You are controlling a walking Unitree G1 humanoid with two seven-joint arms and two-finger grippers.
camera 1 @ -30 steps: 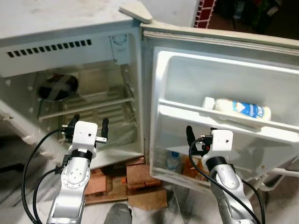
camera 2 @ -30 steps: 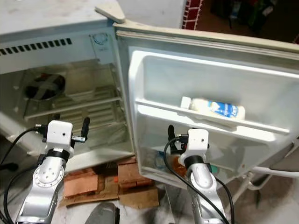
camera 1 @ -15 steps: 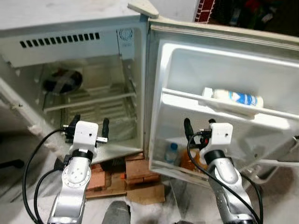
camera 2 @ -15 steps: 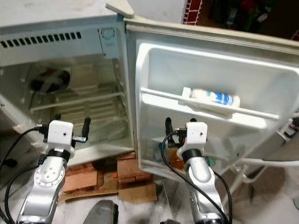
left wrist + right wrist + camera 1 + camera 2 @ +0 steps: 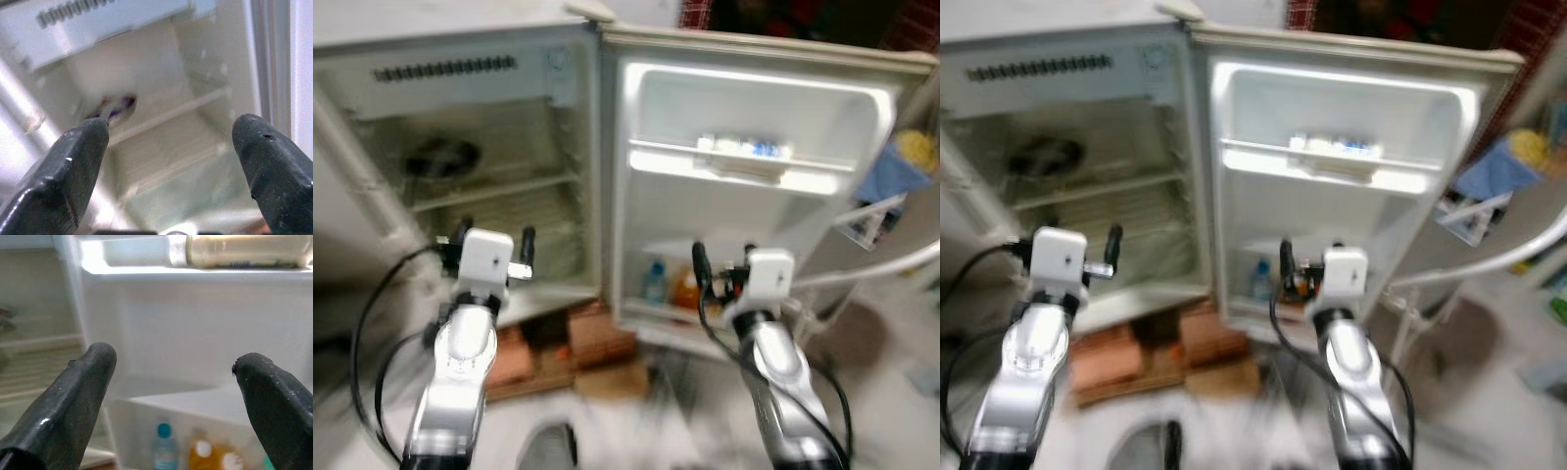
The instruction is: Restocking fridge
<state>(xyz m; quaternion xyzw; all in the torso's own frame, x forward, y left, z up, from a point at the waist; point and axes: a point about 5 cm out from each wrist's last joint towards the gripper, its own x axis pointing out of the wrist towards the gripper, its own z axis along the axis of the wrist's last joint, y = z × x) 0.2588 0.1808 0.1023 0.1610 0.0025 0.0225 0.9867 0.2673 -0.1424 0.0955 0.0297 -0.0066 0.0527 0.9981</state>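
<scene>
Both your grippers hover spread and empty before the open fridge (image 5: 460, 127).
Left gripper (image 5: 494, 245) faces its one wire shelf (image 5: 494, 186); right gripper (image 5: 720, 262) faces the door (image 5: 754, 117): several bottles (image 5: 671, 286) low, one white bottle (image 5: 744, 147) above.

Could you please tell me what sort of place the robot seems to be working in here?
Probably a lived-in home's kitchen or utility corner, rather makeshift: an open fridge propped on bricks, bottles in its door, and household clutter beside it.
</scene>
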